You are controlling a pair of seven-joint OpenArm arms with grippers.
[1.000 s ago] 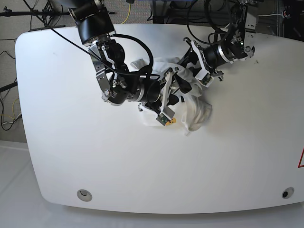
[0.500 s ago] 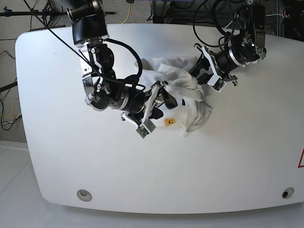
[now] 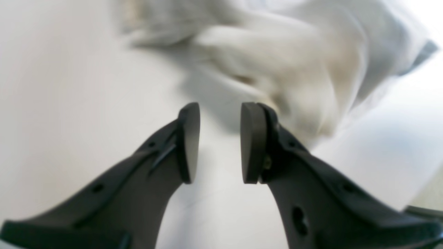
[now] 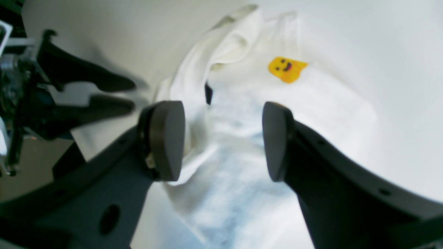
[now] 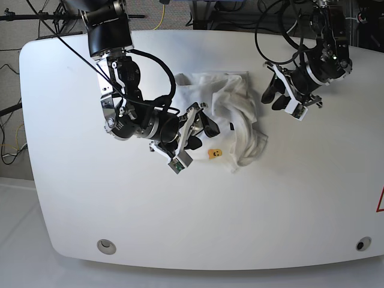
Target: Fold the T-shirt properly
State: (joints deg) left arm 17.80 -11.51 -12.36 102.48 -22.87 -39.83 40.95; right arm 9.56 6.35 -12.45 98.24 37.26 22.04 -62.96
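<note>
The white T-shirt [image 5: 237,117] lies crumpled in a heap on the table's middle, with a small yellow smiley print [image 5: 214,153] on its near side. In the right wrist view the T-shirt [image 4: 238,145] spreads under and beyond my right gripper [image 4: 221,138], which is open and empty well above the cloth, with the smiley [image 4: 286,68] ahead. In the base view my right gripper [image 5: 203,131] sits at the heap's left edge. My left gripper [image 5: 273,96] hangs to the heap's right, apart from it. Its pads [image 3: 188,141] are open and empty, with the blurred T-shirt [image 3: 294,62] ahead.
The white table [image 5: 90,198] has rounded edges, with two round ports [image 5: 107,245] near its front corners. Cables and stands crowd the back edge. The left gripper's dark fingers [image 4: 86,93] show at the left of the right wrist view.
Both grippers have drawn back from the heap, one toward the base view's left and one toward its right. My right gripper has moved off the smiley print, baring it.
</note>
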